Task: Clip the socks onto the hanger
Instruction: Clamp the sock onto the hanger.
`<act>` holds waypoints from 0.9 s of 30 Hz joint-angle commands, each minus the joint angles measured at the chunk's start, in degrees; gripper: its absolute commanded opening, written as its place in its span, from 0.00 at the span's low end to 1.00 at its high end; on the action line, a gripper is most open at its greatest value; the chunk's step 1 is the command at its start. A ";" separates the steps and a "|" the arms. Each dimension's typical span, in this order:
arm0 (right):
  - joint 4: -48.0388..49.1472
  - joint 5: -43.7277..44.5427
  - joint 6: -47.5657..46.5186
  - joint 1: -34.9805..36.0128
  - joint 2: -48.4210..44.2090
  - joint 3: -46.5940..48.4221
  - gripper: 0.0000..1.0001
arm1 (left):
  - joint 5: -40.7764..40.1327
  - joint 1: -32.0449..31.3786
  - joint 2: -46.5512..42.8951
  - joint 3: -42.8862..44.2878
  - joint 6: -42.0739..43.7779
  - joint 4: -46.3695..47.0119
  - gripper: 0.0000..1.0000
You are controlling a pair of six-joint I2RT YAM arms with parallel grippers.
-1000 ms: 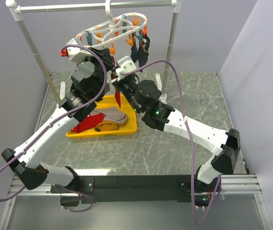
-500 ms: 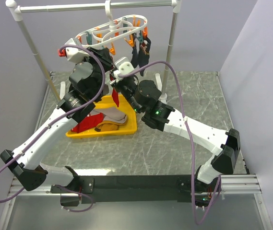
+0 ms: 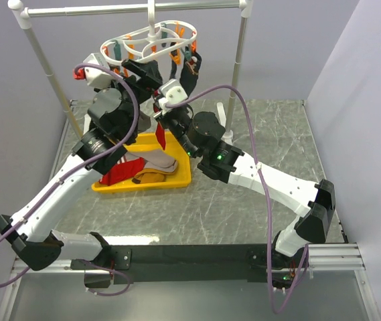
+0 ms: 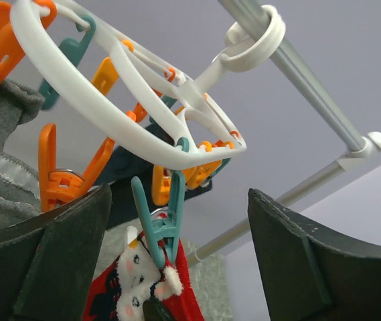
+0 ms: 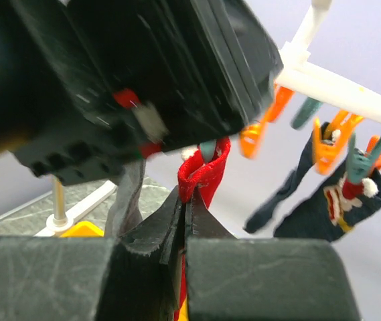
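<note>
The white oval hanger (image 3: 151, 41) hangs by its hook from the rail, orange and teal clothespins dangling. In the left wrist view a teal clothespin (image 4: 159, 224) under the hanger ring (image 4: 103, 110) is clamped on the cuff of a red sock (image 4: 140, 284) with white figures. My left gripper (image 4: 177, 261) is open, its fingers (image 4: 49, 267) wide on both sides of that pin and apart from it. My right gripper (image 5: 187, 221) is shut on the red sock (image 5: 207, 170) just below the pin. That sock (image 3: 161, 138) hangs down toward the tray.
A yellow tray (image 3: 177, 182) holds another red sock (image 3: 116, 175), a grey-beige sock (image 3: 158, 160) and a brown-mustard sock (image 3: 151, 177). Dark socks (image 3: 191, 72) and a grey sock (image 4: 3, 167) hang clipped. The white pole stand (image 3: 43, 60) flanks the hanger.
My left gripper has opened off the teal clothespin, which now grips the red sock. The hanger has swung up and left and levelled. My right gripper stays shut on the sock.
</note>
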 commanded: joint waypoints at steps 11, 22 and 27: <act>-1.44 -2.93 2.90 -0.33 -0.19 1.25 0.00 | 11.01 6.00 -5.77 5.64 -7.98 -11.06 0.90; -22.59 -14.70 10.97 -2.00 -0.89 7.05 0.53 | 19.62 9.08 -9.28 3.37 -5.61 -16.52 0.92; -27.72 -18.92 16.61 -4.28 -6.42 3.47 0.64 | 24.28 11.54 -10.26 2.66 -2.72 -20.46 0.93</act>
